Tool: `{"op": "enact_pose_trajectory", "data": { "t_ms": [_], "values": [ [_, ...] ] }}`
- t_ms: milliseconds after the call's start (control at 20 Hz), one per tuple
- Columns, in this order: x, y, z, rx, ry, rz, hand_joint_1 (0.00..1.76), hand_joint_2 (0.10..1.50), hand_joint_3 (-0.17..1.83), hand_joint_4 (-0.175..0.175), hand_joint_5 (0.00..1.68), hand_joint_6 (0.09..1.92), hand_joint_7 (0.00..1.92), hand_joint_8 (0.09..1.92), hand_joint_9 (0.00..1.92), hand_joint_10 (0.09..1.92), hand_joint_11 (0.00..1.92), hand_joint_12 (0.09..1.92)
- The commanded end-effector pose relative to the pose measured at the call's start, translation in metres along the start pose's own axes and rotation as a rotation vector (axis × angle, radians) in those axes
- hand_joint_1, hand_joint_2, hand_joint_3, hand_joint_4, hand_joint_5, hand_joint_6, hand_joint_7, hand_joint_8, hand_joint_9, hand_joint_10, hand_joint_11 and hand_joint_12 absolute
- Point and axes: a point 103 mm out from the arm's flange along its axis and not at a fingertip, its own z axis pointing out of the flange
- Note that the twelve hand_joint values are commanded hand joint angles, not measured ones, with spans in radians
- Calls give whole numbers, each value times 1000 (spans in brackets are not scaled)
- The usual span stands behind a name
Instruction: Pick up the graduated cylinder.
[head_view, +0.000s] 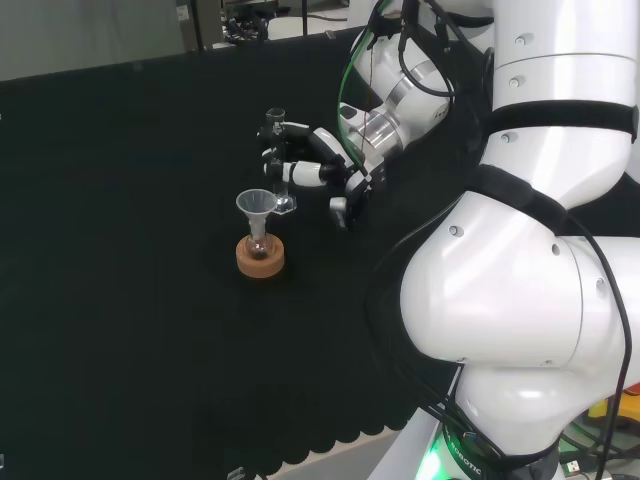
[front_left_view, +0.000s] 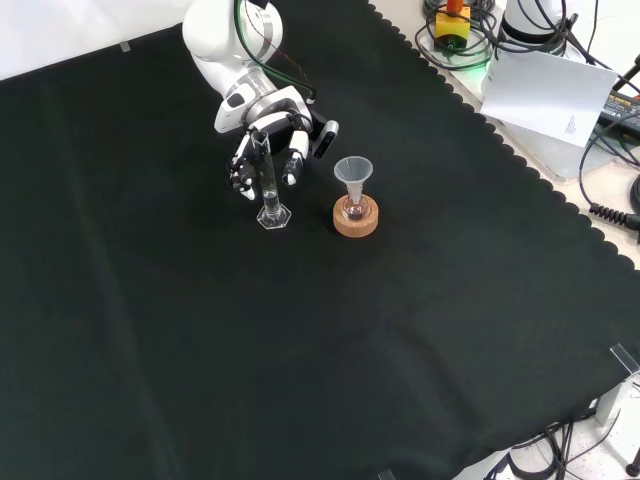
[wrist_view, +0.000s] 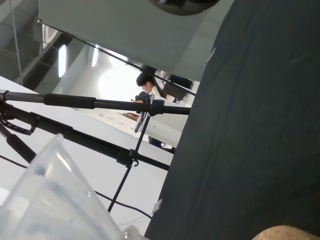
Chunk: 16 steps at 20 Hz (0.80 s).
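Closing in on the graduated cylinder (front_left_view: 266, 180), your hand (front_left_view: 268, 140) sits right behind it in the front view, fingers (front_left_view: 293, 166) spread to either side of the tube and reaching down past its upper half. They look relaxed, not curled tight, and I can't make out whether any pad is touching the glass yet, so I'd call the hand open around the cylinder and not yet gripping it.

The cylinder stands upright on its flat clear foot (front_left_view: 273, 217) on the black surface (front_left_view: 180, 340), not lifted. In the head view the fingers (head_view: 300, 172) bracket it from the right, the thumb (head_view: 339, 210) hanging lower and apart from the others. That sideways approach makes sense to me: a tall thin tube is best taken around its shaft, with the foot left free.

Just beside it, to the right in the front view, a small flask (front_left_view: 352, 208) sits in a cork ring (front_left_view: 356, 218) with a clear funnel (front_left_view: 352, 172) in its neck. It is near enough that you'll want a straight lift, I'd say. The wrist view catches the funnel's rim (wrist_view: 50, 195) up close, and a corner of the cork ring (wrist_view: 287, 233).
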Motion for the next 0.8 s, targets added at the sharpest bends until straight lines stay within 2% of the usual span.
{"op": "enact_pose_trajectory", "data": {
  "t_ms": [50,500,800],
  "values": [
    [0,-1,-3,-15,11,-5,1171,1017,-175,-16,535,624,534,580,815,445,558,1182],
    [0,-1,-5,-28,16,-6,1174,1062,-175,-9,620,691,578,595,880,424,647,1146],
    [1,0,-5,-38,-6,6,1203,1112,-175,-1,706,721,628,598,936,392,733,1092]
  ]
}}
